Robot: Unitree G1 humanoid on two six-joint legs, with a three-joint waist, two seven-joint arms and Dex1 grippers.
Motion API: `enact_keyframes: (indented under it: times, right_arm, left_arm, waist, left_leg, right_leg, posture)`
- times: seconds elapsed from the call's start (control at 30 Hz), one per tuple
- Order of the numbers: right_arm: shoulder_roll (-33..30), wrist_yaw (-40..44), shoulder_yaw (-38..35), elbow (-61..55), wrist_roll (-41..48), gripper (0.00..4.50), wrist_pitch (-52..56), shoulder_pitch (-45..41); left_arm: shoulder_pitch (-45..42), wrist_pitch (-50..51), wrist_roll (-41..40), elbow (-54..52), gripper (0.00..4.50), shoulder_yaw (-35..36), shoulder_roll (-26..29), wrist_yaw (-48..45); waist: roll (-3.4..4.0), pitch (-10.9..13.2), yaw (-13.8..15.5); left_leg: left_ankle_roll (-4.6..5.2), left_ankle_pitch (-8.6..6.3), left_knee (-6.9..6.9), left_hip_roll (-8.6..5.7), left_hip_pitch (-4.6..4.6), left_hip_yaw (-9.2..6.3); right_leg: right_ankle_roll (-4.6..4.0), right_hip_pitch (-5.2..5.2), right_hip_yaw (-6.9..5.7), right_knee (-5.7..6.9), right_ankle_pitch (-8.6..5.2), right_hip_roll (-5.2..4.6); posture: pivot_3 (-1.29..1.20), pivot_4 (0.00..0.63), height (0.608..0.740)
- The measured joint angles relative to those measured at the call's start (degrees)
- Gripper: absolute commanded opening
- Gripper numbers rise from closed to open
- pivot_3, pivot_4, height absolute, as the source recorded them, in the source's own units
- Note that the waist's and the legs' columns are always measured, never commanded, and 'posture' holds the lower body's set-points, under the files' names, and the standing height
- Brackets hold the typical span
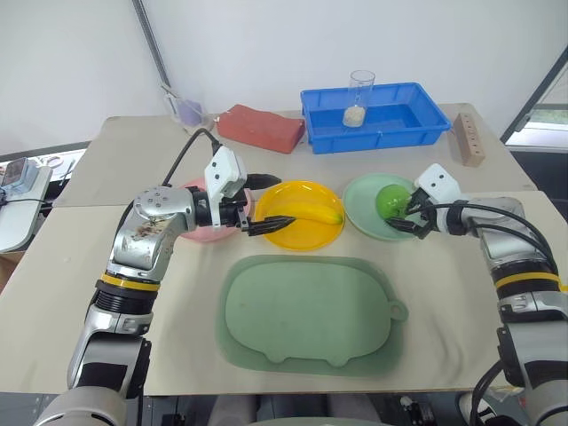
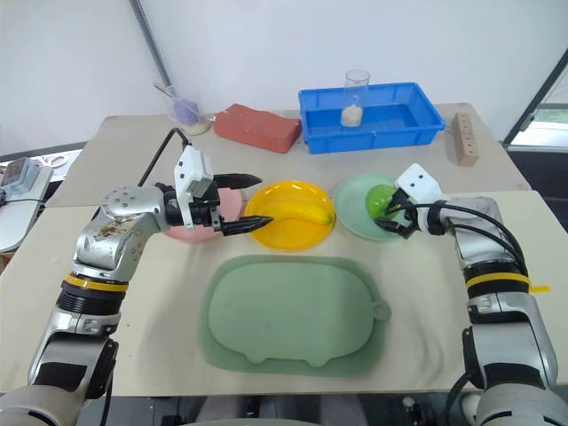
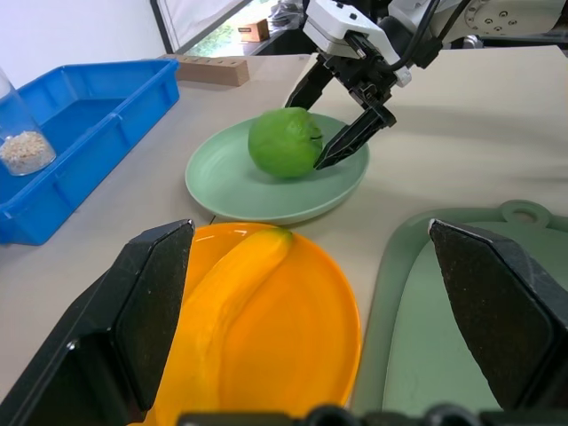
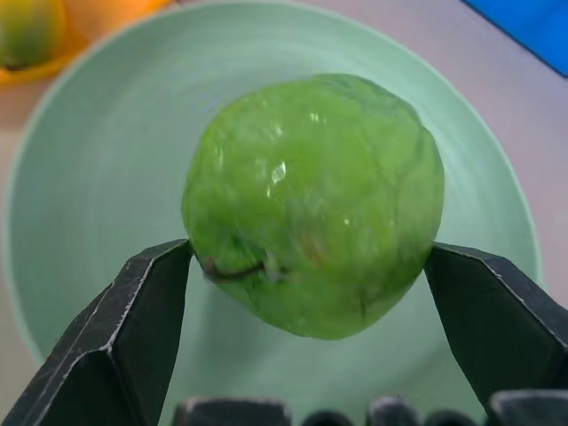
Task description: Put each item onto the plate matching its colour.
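While straddling the green fruit [image 4: 312,204] on the mint plate [image 1: 359,206] — right gripper [image 1: 410,213] spread wide, left gripper [image 1: 263,205] likewise unclenched, farther off.

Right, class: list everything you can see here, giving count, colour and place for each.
Banana: one, yellow, on yellow plate.
Round fruit: one, green, on mint plate.
Pink plate: one, behind left arm.
Tray: one, dull green, table front.
Bin: one, blue, table back.
Clear cup: one, in bin.
Red brick: one, beside bin.
Wooden block: one, far right.
Left pincer: open, at yellow plate.
Right pincer: open, straddling round fruit.
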Motion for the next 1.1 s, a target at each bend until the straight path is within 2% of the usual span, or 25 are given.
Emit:
enact_keyframes:
  times: [0.33,0.7,0.8,0.9,1.07,1.1]
  right_arm:
    - [0.0,0.1,-1.1,-1.1,1.1,4.49,0.0,0.2]
    - [-4.4,3.0,-6.5,-15.6,6.4,4.49,8.2,3.0]
    - [-6.6,5.8,-7.2,-22.0,9.0,4.49,10.8,6.6]
    - [-10.1,9.9,-9.6,-32.2,13.8,4.49,14.6,14.1]
    - [-13.2,12.5,-16.3,-49.8,22.9,4.49,23.8,26.7]
    - [-13.4,12.2,-17.7,-52.2,24.1,4.49,25.4,28.2]
  left_arm:
    - [0.0,0.0,0.0,0.1,4.5,-0.3,-0.1,-0.7]
    - [-0.3,-0.6,0.0,1.6,4.5,-0.3,0.6,-1.6]
    - [-0.1,-0.5,-0.1,1.1,4.5,-0.3,2.3,-2.9]
    - [2.0,-0.4,0.0,-0.5,4.5,0.2,5.6,-3.4]
    - [9.9,0.6,0.1,-6.1,4.5,2.0,12.0,-3.2]
    - [11.4,0.8,0.1,-7.1,4.5,2.9,13.0,-2.8]
  waist:
    - [0.0,0.0,0.0]
    - [0.0,0.0,0.1]
    - [0.0,0.0,0.1]
    - [0.01,0.0,0.1]
    - [-0.02,0.0,-0.1]
    - [-0.03,0.0,-0.1]
  left_leg:
    - [0.0,0.0,0.01,0.0,-0.01,0.0]
    - [0.0,0.0,0.01,0.0,-0.01,0.0]
    - [0.0,0.0,-0.01,0.0,-0.05,0.0]
    - [0.0,-0.01,-0.03,0.01,-0.02,0.01]
    - [-0.12,-0.11,-0.04,0.06,0.09,0.01]
    - [-0.3,-0.24,-0.04,0.06,0.09,0.02]
  right_leg:
    - [0.0,0.01,0.01,0.0,0.0,0.01]
    - [0.0,-0.02,0.01,0.0,0.0,0.0]
    - [0.0,-0.05,0.01,0.0,-0.01,0.0]
    - [-0.03,-0.02,0.02,-0.01,-0.05,0.0]
    - [-0.11,-0.02,0.04,0.0,-0.1,-0.01]
    - [-0.33,-0.12,0.04,0.0,-0.22,-0.02]
  posture:
    - [0.0,0.15,0.74]
    - [0.0,0.15,0.74]
    - [0.0,0.15,0.74]
    - [0.0,0.15,0.74]
    - [0.0,0.15,0.74]
    - [0.0,0.15,0.74]
